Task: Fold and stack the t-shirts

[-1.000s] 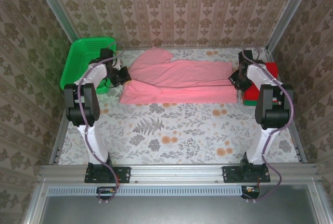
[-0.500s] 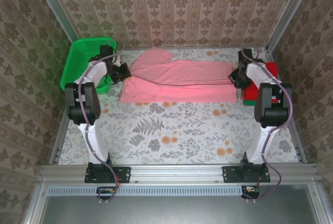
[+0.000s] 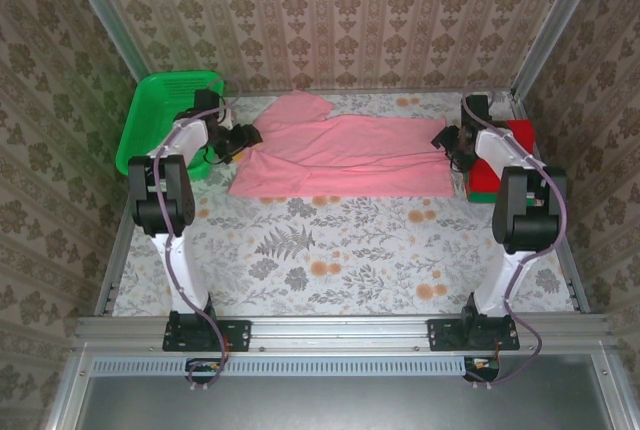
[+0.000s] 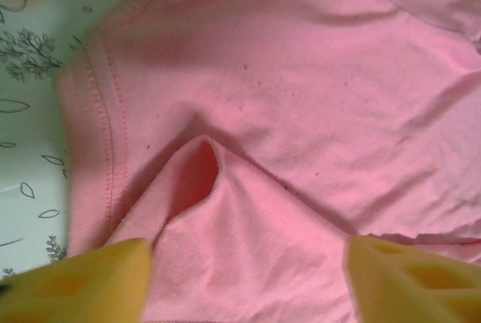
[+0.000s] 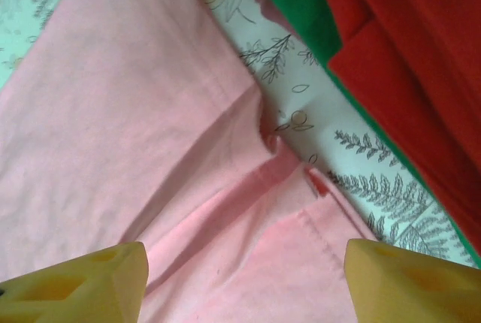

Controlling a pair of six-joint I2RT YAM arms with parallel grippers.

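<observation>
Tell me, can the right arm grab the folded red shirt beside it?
Probably yes: the folded red cloth shirt lies just beside the right arm's open fingers, with nothing in between.

**The Count, Kind by Kind**

T-shirts: three in all. There is one pink t-shirt, one red t-shirt and one green t-shirt (the green one shows as little more than an edge beside the red).

Baskets: one, the green mesh basket.

Tabletops: one, the floral tabletop.

Arms: two, the left arm and the right arm.

Tools: two, one per arm, the left tool and the right tool.

Each tool has two yellow fingers, making four fingers altogether.
</observation>
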